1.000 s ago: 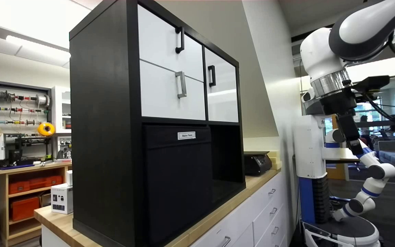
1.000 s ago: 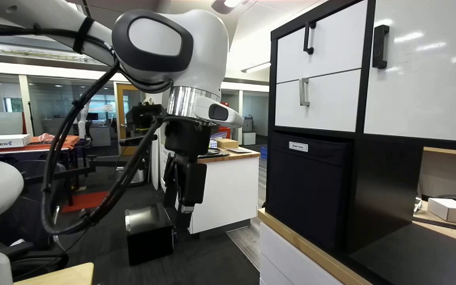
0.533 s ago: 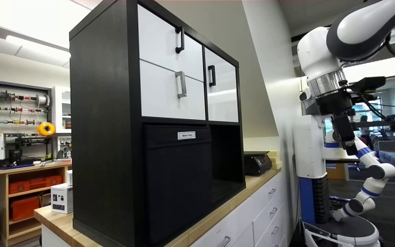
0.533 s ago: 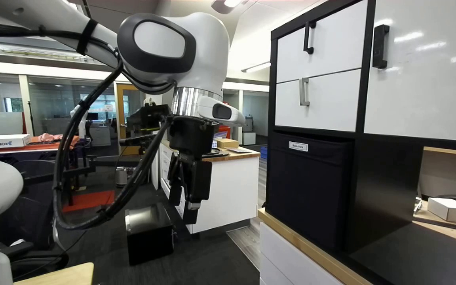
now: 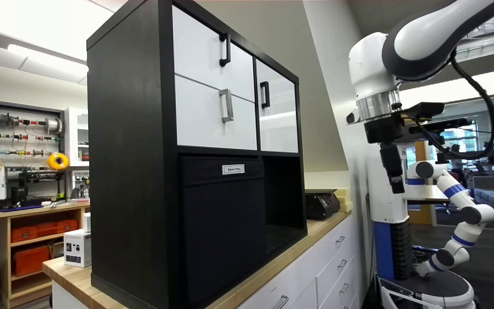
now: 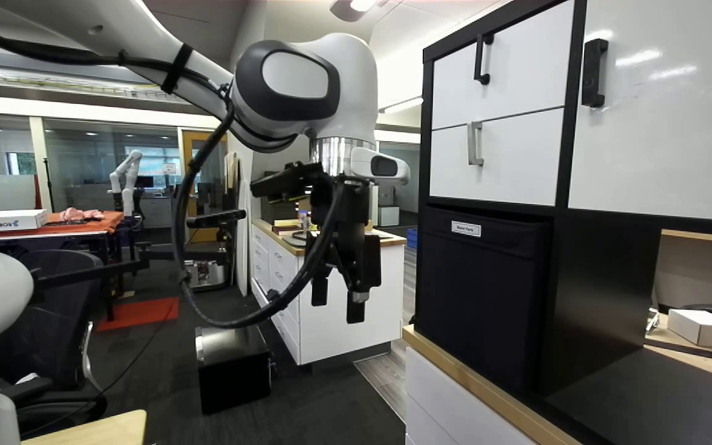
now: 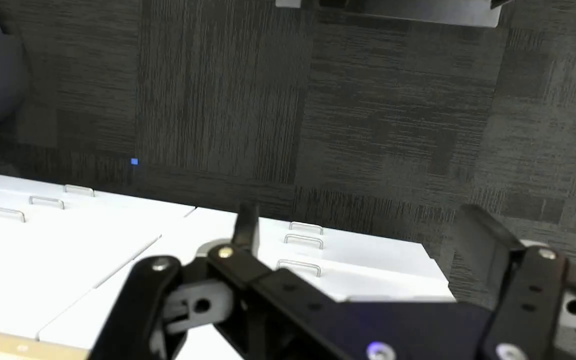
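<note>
The gripper hangs from the arm with its fingers aimed down and its jaws released, spread wide; between and beyond them the wrist view shows dark floor and white drawers below. The black cabinet seems nearest, standing upright on a wooden counter and apart from the fingers. In an exterior view it lies left of the jaws, its front running from near left to far right and facing right. The silver handle on its lower drawer has its long axis upright and juts out from that front; the black handle above it and the door handle on the far side stand the same way. In an exterior view all three lie to the right of the jaws, and in both exterior views they appear higher than the fingertips. Under the lower drawer sits a dark bin bearing a white label, its front facing the same way as the cabinet's.
</note>
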`<state>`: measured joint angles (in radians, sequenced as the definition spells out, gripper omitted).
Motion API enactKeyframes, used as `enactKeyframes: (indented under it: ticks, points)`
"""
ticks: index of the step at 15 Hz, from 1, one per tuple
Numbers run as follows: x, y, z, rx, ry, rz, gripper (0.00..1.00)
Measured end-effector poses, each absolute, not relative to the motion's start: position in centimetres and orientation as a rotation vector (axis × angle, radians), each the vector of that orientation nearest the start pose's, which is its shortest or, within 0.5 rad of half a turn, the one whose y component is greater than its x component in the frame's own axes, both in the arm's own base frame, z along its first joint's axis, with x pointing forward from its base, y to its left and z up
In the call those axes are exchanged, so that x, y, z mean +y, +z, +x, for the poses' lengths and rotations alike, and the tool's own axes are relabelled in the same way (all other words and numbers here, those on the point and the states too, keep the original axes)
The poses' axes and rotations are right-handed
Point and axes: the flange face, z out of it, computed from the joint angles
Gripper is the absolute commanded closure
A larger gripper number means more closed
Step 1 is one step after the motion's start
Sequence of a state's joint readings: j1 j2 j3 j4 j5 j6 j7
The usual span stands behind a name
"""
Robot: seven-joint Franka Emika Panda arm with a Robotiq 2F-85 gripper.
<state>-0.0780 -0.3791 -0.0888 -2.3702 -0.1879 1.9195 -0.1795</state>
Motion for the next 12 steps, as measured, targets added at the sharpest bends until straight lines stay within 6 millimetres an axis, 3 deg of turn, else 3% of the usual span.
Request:
enactKeyframes:
  ticks: [6, 12]
  points:
    - [-8.1, 47.4, 46.3, -0.267, -0.055, -3.290, 0.00]
    - [-8.0, 48.6, 48.6, -0.516, -0.279, -3.295, 0.00]
